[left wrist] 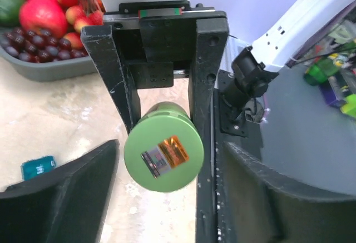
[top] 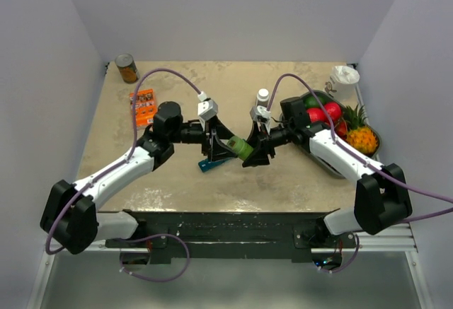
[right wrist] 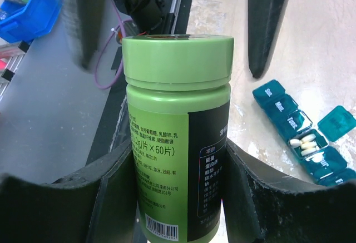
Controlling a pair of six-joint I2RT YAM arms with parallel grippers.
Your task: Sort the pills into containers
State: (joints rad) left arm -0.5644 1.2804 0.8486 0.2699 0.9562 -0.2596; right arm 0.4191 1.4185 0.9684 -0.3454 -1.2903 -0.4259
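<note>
A green pill bottle point(right wrist: 167, 159) with its green cap point(right wrist: 177, 59) on is held off the table, lying roughly level, with my right gripper point(right wrist: 178, 162) shut on its body. In the top view the bottle point(top: 239, 146) hangs between both grippers at the table's centre. My left gripper point(left wrist: 169, 159) stands open around the cap point(left wrist: 163, 154), with a gap on each side. The teal containers point(right wrist: 303, 134) lie on the table below, one lid raised. White pills point(right wrist: 307, 144) lie in that open compartment. In the top view the containers point(top: 210, 163) peek out under the left gripper point(top: 221, 145).
A grey fruit tray point(top: 375, 143) stands at the right, behind my right arm. A small dark bottle with a white cap point(top: 262, 97) is behind the grippers. A tin can point(top: 127, 68) and an orange packet point(top: 144, 105) sit at the back left.
</note>
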